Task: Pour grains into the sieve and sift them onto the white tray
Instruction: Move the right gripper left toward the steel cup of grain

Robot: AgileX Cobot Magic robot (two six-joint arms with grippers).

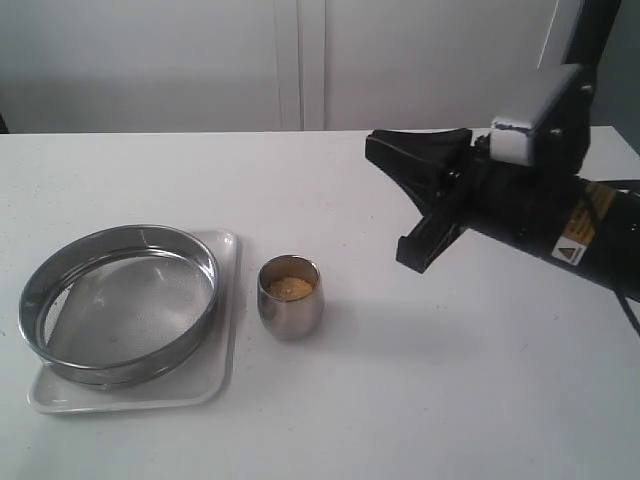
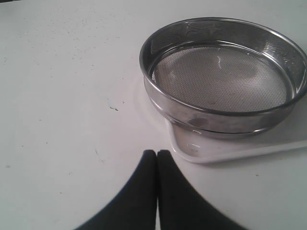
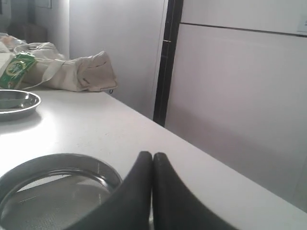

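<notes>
The sieve [image 1: 118, 305], round with a steel rim and grey mesh, rests on the white tray [image 1: 225, 335] at the left of the table; its mesh looks bare. Right of the tray stands a small steel cup [image 1: 290, 300] with golden grains [image 1: 288, 288] inside. My right gripper [image 1: 435, 185] hovers above the table to the right of the cup, shut and holding nothing. My left gripper [image 2: 157, 153] is outside the exterior view; it is shut and empty over the table, short of the tray's corner [image 2: 192, 154] and the sieve [image 2: 223, 76]. Part of the sieve [image 3: 57, 191] shows behind the right gripper [image 3: 153, 155].
The right wrist view shows a beige cloth bag [image 3: 72, 72] and a shallow steel bowl [image 3: 14, 103] farther along the table, beyond the sieve. The table's edge [image 3: 201, 153] runs close beside the right gripper there.
</notes>
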